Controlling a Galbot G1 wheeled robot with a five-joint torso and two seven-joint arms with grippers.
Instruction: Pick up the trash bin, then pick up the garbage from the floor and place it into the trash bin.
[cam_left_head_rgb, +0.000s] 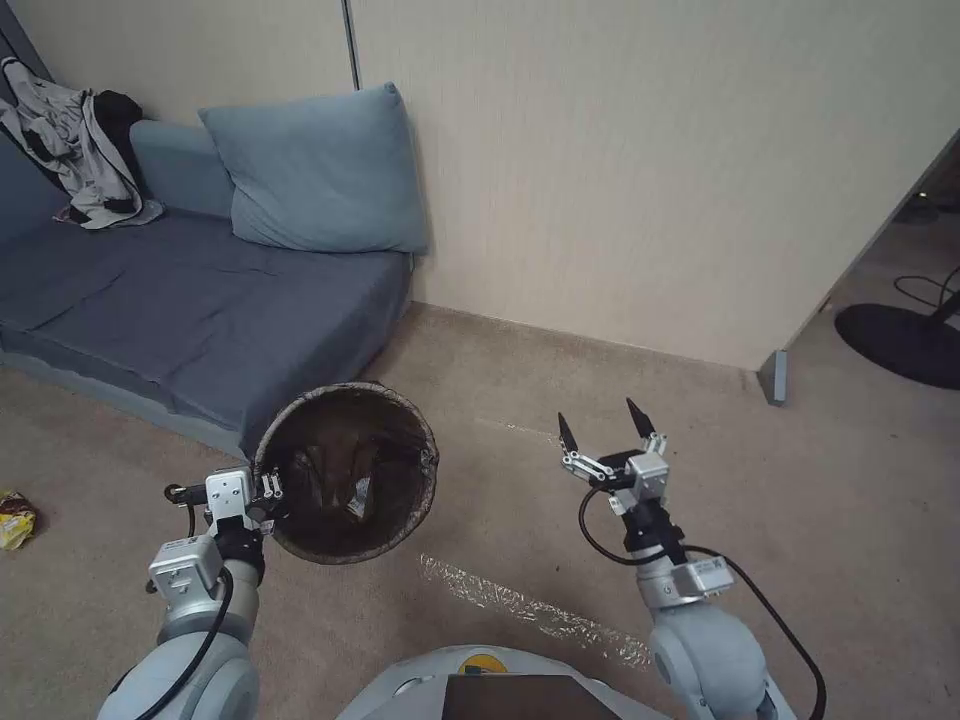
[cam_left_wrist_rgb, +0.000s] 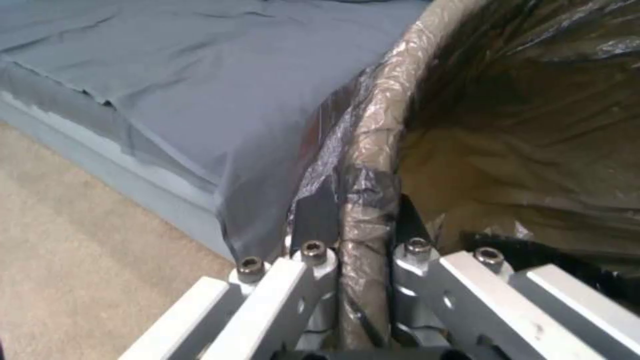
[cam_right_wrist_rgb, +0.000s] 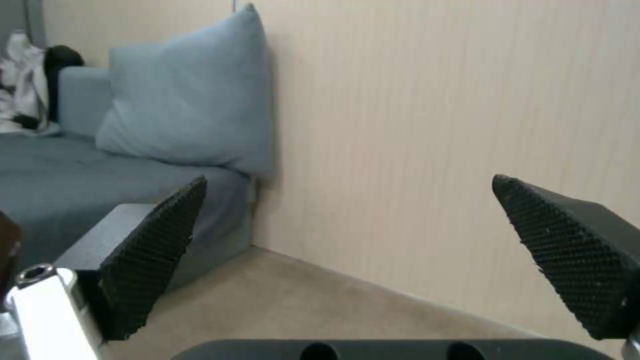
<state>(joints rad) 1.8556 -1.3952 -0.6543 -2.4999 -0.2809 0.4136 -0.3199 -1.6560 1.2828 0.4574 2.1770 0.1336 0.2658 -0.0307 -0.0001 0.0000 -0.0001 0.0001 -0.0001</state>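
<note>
beige carpet (cam_left_head_rgb: 480, 480) covers the floor, with a strip of clear crinkled tape (cam_left_head_rgb: 530, 608) lying on it closest to the robot's base. just beyond, the left gripper (cam_left_head_rgb: 272, 490) is clamped tight on the near-left rim of the small round trash bin lined with a dark brown plastic bag (cam_left_head_rgb: 350, 470), one finger (cam_left_wrist_rgb: 313, 220) outside the bag-wrapped rim and the other inside; the bin hangs off the floor, tilted so its mouth faces the head camera, with a few scraps at its bottom. the right gripper (cam_left_head_rgb: 603, 420) hovers to the bin's right, well apart from it, holding nothing, its black textured fingertips (cam_right_wrist_rgb: 153, 250) spread wide. at the far left edge a yellow snack wrapper (cam_left_head_rgb: 15, 518) lies on the carpet, well left of the left gripper. behind the bin stands a grey-blue fabric sofa (cam_left_head_rgb: 180, 300) with a blue pillow (cam_left_head_rgb: 320, 170) and crumpled grey clothes (cam_left_head_rgb: 85, 150) against the cream wall (cam_left_head_rgb: 650, 170).
</note>
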